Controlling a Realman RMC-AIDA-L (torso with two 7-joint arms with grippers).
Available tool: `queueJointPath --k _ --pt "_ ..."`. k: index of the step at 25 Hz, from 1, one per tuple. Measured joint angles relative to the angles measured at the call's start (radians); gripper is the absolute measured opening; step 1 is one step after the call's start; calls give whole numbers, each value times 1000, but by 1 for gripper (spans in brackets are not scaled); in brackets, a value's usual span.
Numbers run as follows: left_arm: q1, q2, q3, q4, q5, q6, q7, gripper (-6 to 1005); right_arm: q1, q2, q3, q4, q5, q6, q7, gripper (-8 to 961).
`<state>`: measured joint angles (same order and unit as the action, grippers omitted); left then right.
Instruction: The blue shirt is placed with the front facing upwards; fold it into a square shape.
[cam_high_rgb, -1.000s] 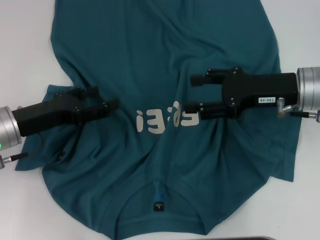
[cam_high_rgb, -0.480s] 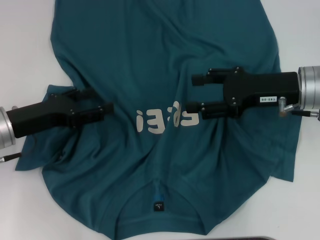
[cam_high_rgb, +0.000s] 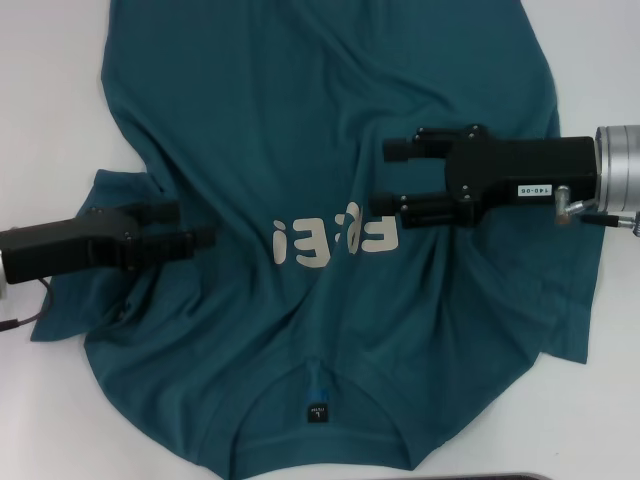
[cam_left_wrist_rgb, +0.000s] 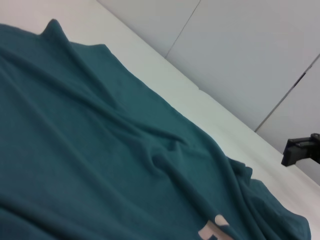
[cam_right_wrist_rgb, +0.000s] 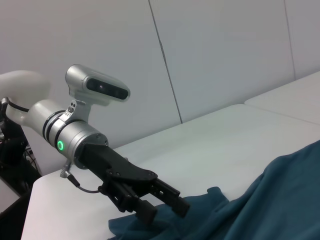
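Note:
The blue shirt (cam_high_rgb: 320, 110) lies spread on the white table (cam_high_rgb: 40, 120), front up. Its round collar (cam_high_rgb: 320, 440) and small dark neck label (cam_high_rgb: 317, 411) are nearest me. The pale chest lettering (cam_high_rgb: 335, 240) sits mid-shirt, creased. My left gripper (cam_high_rgb: 196, 226) is open and empty, low over the shirt by its left sleeve (cam_high_rgb: 80, 300). My right gripper (cam_high_rgb: 385, 176) is open and empty, just above the right end of the lettering. The right wrist view shows the left gripper (cam_right_wrist_rgb: 165, 205) at the shirt's edge (cam_right_wrist_rgb: 260, 210). The left wrist view shows rumpled shirt cloth (cam_left_wrist_rgb: 100, 150).
White table shows on both sides of the shirt. The right sleeve (cam_high_rgb: 570, 320) lies flat at the right. A dark edge (cam_high_rgb: 470, 477) shows at the bottom of the head view. A grey panelled wall (cam_right_wrist_rgb: 225, 60) stands beyond the table.
My left gripper has drawn back to the left along the sleeve area, still empty. My right gripper has shifted slightly away from me, still open. The shirt has not moved.

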<state>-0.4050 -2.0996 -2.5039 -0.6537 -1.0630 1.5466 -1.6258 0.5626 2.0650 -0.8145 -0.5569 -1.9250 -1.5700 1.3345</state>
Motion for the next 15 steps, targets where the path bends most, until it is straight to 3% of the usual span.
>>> queueJointPath --k 6,15 --pt "5 16 -2 -51 65 11 -189 875 1 0 11 0 0 3 0 832" --pt "34 77 -45 -62 96 131 -357 874 2 0 27 -4 0 5 0 832"
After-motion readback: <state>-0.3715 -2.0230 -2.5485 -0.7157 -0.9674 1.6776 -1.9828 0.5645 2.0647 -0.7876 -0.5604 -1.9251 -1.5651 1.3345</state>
